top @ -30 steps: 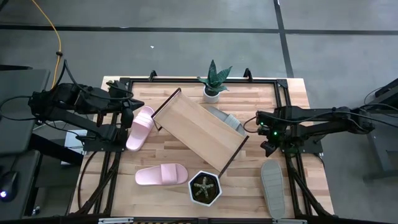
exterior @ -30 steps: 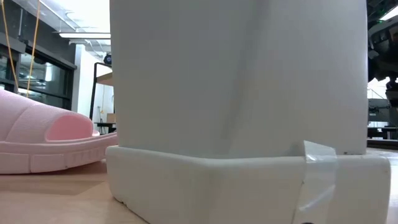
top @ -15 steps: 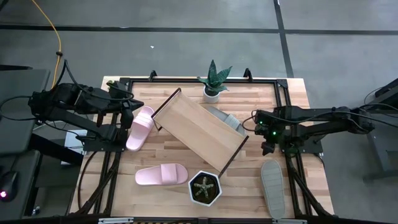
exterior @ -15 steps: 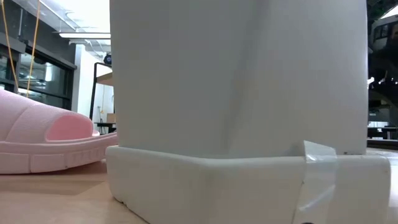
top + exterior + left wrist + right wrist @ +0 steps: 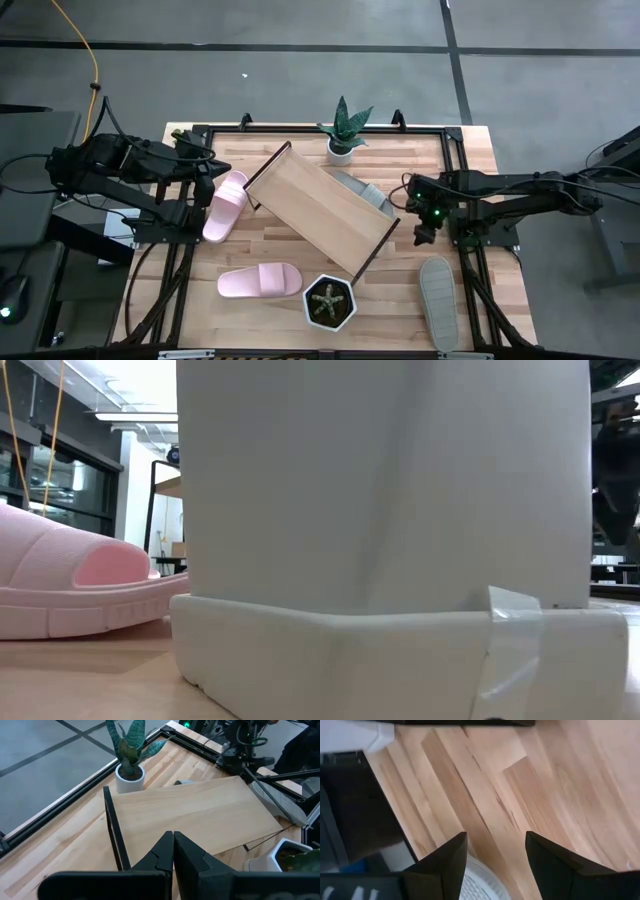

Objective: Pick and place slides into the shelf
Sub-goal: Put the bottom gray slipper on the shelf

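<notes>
The shelf [image 5: 320, 215] stands slantwise on the table's middle, and its wooden board [image 5: 195, 817] fills the left wrist view. One pink slide [image 5: 226, 205] lies by its left end, another [image 5: 260, 281] toward the near edge. A grey slide [image 5: 438, 303] lies sole up at the near right. A second grey slide [image 5: 365, 192] pokes out from under the shelf's far side. My left gripper [image 5: 213, 170] hangs shut above the first pink slide. My right gripper [image 5: 422, 234] stands open above bare wood beyond the shelf's right end, with nothing between its fingers [image 5: 447, 862].
A white hexagonal planter [image 5: 329, 304] stands at the near edge and blocks most of the low view [image 5: 380, 540]. A potted plant [image 5: 342, 135] sits at the far edge. Black frame rails [image 5: 455, 150] border the table.
My right gripper has rolled and tipped at the wrist while staying nearly in place off the shelf's right end, still open. The left arm and the slides have kept still.
</notes>
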Tool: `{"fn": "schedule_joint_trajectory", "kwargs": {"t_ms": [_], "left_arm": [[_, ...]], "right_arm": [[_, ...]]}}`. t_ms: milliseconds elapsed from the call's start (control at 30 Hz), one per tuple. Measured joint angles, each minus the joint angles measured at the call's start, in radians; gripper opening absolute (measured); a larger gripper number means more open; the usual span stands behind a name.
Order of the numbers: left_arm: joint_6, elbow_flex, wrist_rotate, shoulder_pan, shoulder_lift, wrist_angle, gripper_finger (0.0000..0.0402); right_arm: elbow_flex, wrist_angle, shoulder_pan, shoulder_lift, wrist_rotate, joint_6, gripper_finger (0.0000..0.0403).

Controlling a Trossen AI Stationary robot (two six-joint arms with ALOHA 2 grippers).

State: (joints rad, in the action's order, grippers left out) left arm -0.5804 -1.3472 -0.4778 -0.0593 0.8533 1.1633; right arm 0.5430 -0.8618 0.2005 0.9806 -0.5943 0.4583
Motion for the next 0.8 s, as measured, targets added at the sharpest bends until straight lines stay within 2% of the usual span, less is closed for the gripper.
{"fn": "schedule_joint_trajectory", "kwargs": {"t_ms": [333,800], "left_arm": [[-0.001,0.000,0.000,0.000,0.000,0.000,0.0001],[-0.003,0.000,0.000,0.000,0.000,-0.001,0.0001]], "right_arm": [[0.000,-0.048,0.000,0.000,-0.117,0.007,0.0193],[0.000,-0.120,0.000,0.000,-0.147,-0.186,0.0193]]}}
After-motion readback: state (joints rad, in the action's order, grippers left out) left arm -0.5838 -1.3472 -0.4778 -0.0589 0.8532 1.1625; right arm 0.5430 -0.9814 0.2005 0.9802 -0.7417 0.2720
